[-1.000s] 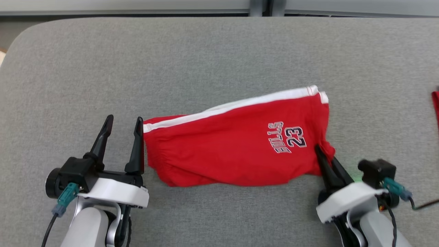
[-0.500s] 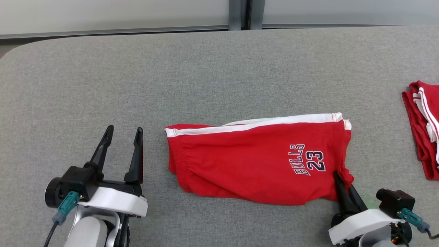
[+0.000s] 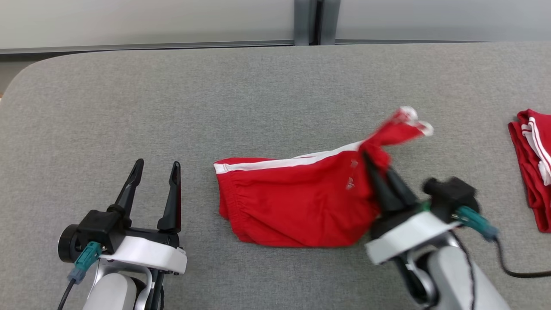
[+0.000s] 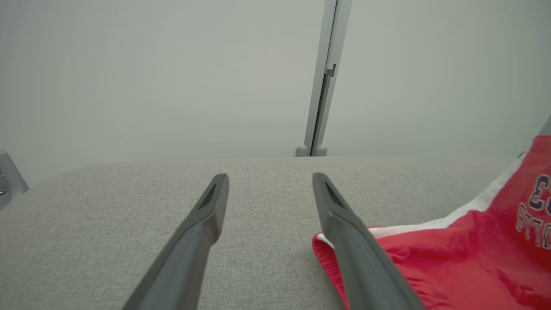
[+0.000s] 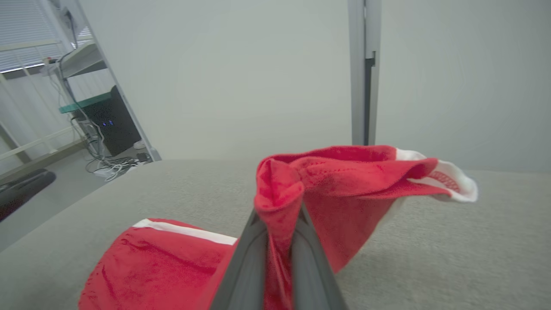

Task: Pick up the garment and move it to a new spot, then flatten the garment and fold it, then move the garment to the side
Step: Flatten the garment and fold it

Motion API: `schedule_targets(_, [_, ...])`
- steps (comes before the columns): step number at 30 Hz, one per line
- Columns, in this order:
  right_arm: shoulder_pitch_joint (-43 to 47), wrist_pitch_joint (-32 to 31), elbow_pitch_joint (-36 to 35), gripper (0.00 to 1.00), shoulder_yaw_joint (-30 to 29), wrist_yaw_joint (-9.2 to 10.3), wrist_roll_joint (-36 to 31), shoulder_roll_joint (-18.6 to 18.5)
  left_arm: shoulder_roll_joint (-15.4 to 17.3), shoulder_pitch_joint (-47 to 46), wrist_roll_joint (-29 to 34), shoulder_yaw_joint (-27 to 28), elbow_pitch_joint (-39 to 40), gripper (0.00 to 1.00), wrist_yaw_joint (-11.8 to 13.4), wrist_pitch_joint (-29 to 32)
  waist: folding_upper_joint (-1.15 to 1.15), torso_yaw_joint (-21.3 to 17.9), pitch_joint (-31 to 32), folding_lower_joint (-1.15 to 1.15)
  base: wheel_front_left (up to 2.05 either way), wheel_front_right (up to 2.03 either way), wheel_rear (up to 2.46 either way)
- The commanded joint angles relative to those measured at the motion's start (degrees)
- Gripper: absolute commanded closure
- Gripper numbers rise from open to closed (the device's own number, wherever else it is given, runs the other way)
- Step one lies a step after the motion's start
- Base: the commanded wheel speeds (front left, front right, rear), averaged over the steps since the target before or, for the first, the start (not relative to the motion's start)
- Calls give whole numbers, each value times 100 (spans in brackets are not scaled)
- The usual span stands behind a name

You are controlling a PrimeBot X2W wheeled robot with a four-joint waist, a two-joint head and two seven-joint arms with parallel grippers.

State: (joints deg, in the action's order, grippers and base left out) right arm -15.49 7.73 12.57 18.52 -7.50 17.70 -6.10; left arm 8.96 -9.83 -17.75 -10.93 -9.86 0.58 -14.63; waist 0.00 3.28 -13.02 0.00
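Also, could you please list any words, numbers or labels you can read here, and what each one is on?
On the red shorts, left wrist view: a dark outlined print, cut off at the picture's edge; partly readable as '23' and 'BULLS'.
The same print, head view: blurred and creased; unreadable.
Nothing else carries legible text.

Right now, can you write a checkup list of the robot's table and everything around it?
Surface: grey padded table, rounded corner at the left.
Job's things: red shorts, one end raised and bunched, the rest lying on the table.
Clutter: another red garment at the table's right edge.
Grippers: left gripper open, beside the shorts, holding nothing; right gripper shut on the raised end.
Cables: black cable at the right wrist; second cable at the left wrist.
Surroundings: pale wall, grey post, shelf rack.
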Motion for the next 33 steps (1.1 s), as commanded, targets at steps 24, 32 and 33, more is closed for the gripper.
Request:
schedule_targets(24, [-1262, 564, 948, 0, 2442, 3, 1132, 159, -84, -146, -38, -54, -172, 0, 9, -48, 0, 369, 10, 0, 0, 0, 0])
schedule_targets(32, [-556, 713, 586, 0, 572, 2, 736, -321, 46, 21, 10, 13, -101, 0, 96, -55, 0, 157, 211, 0, 0, 0, 0])
schedule_targets(33, [-418, 709, 545, 0, 322, 3, 667, -385, 61, 51, 7, 20, -92, 0, 101, -55, 0, 131, 237, 0, 0, 0, 0])
